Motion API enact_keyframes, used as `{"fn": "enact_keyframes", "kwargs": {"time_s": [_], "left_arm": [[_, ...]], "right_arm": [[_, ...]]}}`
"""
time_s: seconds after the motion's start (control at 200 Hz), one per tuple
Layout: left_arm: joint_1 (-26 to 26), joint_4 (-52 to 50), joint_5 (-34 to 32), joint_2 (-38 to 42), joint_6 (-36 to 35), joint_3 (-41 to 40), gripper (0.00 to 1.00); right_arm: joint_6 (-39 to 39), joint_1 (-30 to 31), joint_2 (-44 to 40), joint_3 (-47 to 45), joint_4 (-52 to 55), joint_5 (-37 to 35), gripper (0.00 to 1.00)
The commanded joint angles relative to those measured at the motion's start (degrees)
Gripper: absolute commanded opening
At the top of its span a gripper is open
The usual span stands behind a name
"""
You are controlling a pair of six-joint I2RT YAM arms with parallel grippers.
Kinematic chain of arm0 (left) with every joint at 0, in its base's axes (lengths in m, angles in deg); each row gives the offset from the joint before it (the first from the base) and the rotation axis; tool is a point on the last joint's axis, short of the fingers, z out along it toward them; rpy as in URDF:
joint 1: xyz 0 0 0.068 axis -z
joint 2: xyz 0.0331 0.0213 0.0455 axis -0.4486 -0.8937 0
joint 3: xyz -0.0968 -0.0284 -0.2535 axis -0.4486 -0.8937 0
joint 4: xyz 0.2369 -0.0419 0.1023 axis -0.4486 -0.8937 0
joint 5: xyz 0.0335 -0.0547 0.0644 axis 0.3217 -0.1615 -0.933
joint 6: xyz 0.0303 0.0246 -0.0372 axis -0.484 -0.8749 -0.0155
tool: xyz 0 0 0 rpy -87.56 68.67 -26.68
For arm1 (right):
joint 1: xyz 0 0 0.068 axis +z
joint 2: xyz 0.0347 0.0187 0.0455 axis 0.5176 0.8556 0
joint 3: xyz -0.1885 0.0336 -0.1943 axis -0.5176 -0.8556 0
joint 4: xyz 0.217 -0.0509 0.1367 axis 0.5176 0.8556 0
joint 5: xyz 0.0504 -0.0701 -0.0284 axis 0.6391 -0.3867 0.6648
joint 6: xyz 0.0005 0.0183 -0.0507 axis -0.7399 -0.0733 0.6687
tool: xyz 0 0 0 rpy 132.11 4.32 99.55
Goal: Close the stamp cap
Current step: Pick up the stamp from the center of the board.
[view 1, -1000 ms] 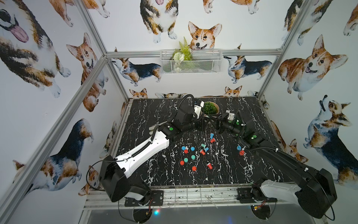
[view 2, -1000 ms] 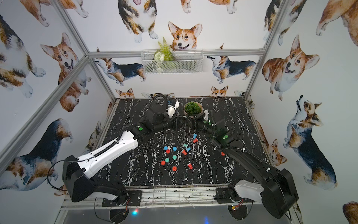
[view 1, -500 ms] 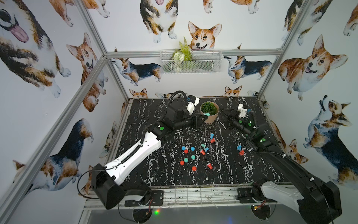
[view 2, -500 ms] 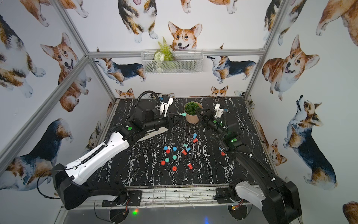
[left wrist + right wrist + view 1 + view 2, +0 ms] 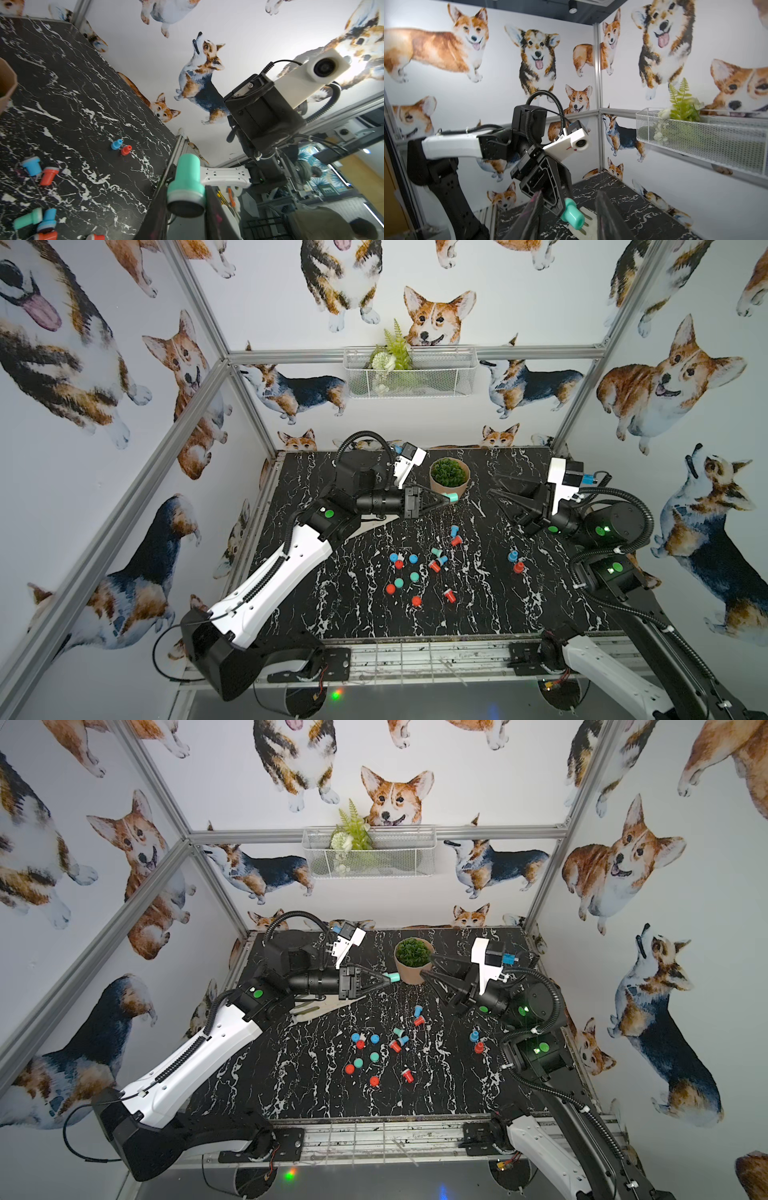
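Observation:
A teal stamp (image 5: 451,497) (image 5: 390,977) hangs above the table just in front of the plant pot, with my left gripper (image 5: 448,498) shut on its wide end. In the left wrist view the stamp (image 5: 187,182) sits between the two black fingers (image 5: 160,199), its dark end face toward the camera. My right gripper (image 5: 493,485) (image 5: 427,964) hovers to the right of it, open and empty, pointing at the stamp. In the right wrist view the stamp's narrow end (image 5: 572,215) shows between the spread fingers (image 5: 534,209), some way off.
A potted plant (image 5: 449,477) stands at the back middle. Several red, blue and teal stamps and caps (image 5: 415,572) lie scattered mid-table, with a blue and a red one (image 5: 515,562) further right. A white flat piece (image 5: 374,524) lies under the left arm. A wire basket (image 5: 407,373) hangs on the back wall.
The two grippers were together by the pot. My right gripper has let go, opened wider and drawn back to the right; the left one still holds the teal stamp.

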Motion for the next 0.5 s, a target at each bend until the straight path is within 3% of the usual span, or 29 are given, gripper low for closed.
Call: {"fn": "enact_keyframes", "kwargs": {"time_s": [0.0, 0.18, 0.495], "left_arm": [[-0.1, 7.0, 7.7, 1.4, 6.8, -1.5, 0.1], [0.0, 9.4, 10.5, 2.9, 8.7, -2.5, 0.1], [0.8, 11.2, 13.4, 3.6, 9.5, -4.4, 0.08]], "right_arm": [[21.1, 0.9, -0.3, 1.8, 11.0, 9.5, 0.47], [32.1, 6.5, 1.2, 4.0, 19.6, 11.1, 0.51], [31.6, 8.5, 5.6, 5.0, 15.2, 11.5, 0.48]]}}
